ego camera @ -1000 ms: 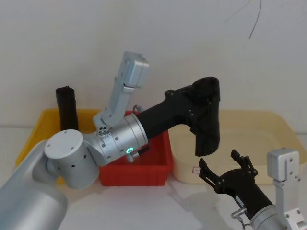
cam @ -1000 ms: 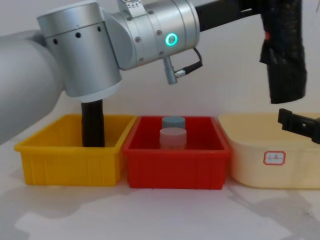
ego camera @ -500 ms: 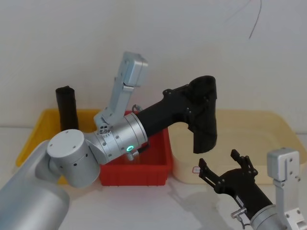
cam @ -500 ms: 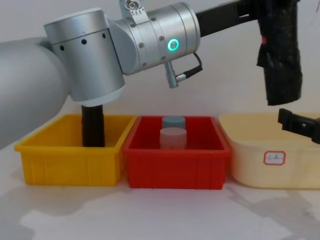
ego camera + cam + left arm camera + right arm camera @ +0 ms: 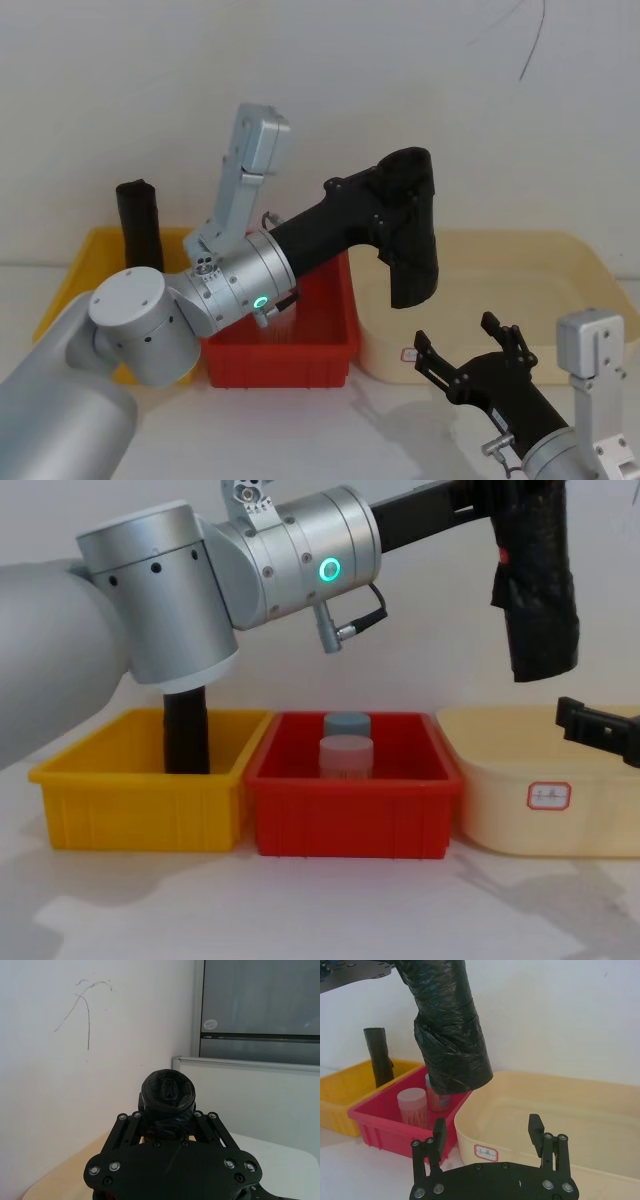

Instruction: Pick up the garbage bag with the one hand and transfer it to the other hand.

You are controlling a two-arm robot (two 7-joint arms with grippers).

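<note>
While the garbage bag [image 5: 412, 255] is held tight up high over the cream bin [image 5: 560, 255] by the left gripper [image 5: 385, 212], the right gripper [image 5: 455, 338] is seen wide open below. Hand-over step: bag needs to be lowered btw. those jaws & squeezed

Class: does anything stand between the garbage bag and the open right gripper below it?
Nothing visible: the left gripper holds the garbage bag aloft; only open air lies between it and the right gripper.
</note>
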